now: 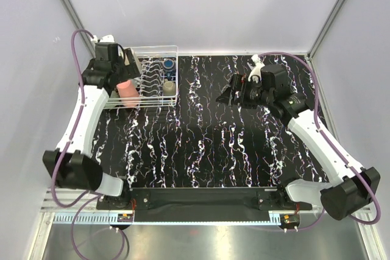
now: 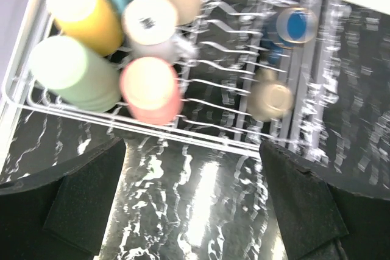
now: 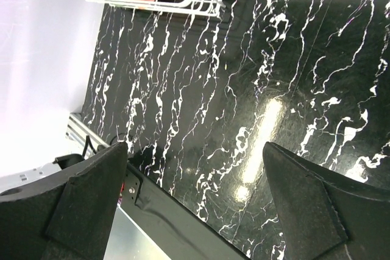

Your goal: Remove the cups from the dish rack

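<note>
- We see the white wire dish rack (image 1: 157, 47) at the far left of the black marbled counter (image 1: 201, 144), its long side running left to right.
- The pink tumbler (image 2: 151, 89), green tumbler (image 2: 73, 71) and yellow mug (image 2: 85, 10) crowd its left end, round ends up; the navy mug (image 2: 295, 24) sits to the right.
- The left claw (image 2: 195, 205) hangs released over the rack's near rim.
- The right claw (image 3: 195, 205) is also released, well apart from the rack.

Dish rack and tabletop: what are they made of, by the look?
Dish rack: thin white wire, probably coated metal, with smooth, slightly shiny rods. Tabletop: black with white marble-like veining and a glossy finish that shows lamp glare. It could be stone or printed laminate; the look doesn't settle it.
</note>
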You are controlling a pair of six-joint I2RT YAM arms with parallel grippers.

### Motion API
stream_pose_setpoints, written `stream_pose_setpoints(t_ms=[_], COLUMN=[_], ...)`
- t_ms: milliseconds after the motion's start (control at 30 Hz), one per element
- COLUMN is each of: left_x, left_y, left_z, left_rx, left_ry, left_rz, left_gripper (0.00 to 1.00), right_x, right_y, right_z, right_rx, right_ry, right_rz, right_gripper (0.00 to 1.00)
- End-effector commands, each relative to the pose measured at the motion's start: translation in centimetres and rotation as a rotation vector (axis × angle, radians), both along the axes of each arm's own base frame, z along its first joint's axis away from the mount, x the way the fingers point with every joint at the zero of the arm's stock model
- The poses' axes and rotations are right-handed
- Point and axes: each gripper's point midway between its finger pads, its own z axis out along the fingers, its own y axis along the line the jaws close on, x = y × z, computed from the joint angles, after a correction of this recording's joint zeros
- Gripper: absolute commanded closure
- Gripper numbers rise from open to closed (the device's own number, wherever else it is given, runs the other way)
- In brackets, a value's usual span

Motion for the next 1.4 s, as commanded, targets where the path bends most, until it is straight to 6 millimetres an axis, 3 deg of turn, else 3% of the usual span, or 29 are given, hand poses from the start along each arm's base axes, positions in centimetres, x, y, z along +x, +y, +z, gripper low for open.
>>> stream_pose_setpoints(t_ms=[0, 200, 433, 467, 867, 1000, 1133, 1167, 1200, 1367], left_x=[2.2, 4.6, 6.7, 6.7, 7.2, 6.9, 6.4, 6.5, 6.3, 5.9], left_y=[2.3, 3.9, 3.7, 4.7, 5.6, 5.5, 5.3, 5.3, 5.3, 4.9], left_z=[0.1, -4.7, -9.1, -9.3, -12.4, -12.4, -10.9, -10.2, -9.8, -6.3], left_rx=[-0.024, -0.043, -0.039, -0.042, -0.01, -0.012, -0.021, -0.02, -0.018, -0.024], left_ry=[-0.025, 0.053, 0.142, 0.149, 0.21, 0.222, 0.198, 0.184, 0.185, 0.126], left_rz=[0.079, 0.117, 0.106, 0.127, 0.133, 0.125, 0.114, 0.115, 0.111, 0.083], left_gripper=[0.01, 0.04, 0.08, 0.1, 0.13, 0.24, 0.46, 0.57, 0.61, 0.91], right_x=[-0.1, -0.2, 0.3, 0.3, 0.1, 0.2, 0.4, 0.6, 0.6, 1.1], right_y=[0.7, 1.1, 1.1, 1.2, 1.0, 1.0, 0.8, 0.8, 0.7, 0.6], right_z=[0.2, -0.1, 0.1, 0.2, 0.1, 0.2, 0.3, 0.1, 0.0, -0.1], right_rx=[0.03, 0.021, 0.008, 0.012, 0.013, 0.012, 0.008, 0.003, -0.001, -0.029], right_ry=[-0.017, -0.01, -0.022, -0.025, -0.036, -0.031, -0.025, -0.017, -0.009, -0.004], right_rz=[0.04, 0.083, 0.077, 0.079, 0.075, 0.069, 0.05, 0.041, 0.035, 0.024], right_gripper=[0.0, 0.0, 0.0, 0.01, 0.0, 0.0, 0.0, 0.0, 0.0, 0.0])
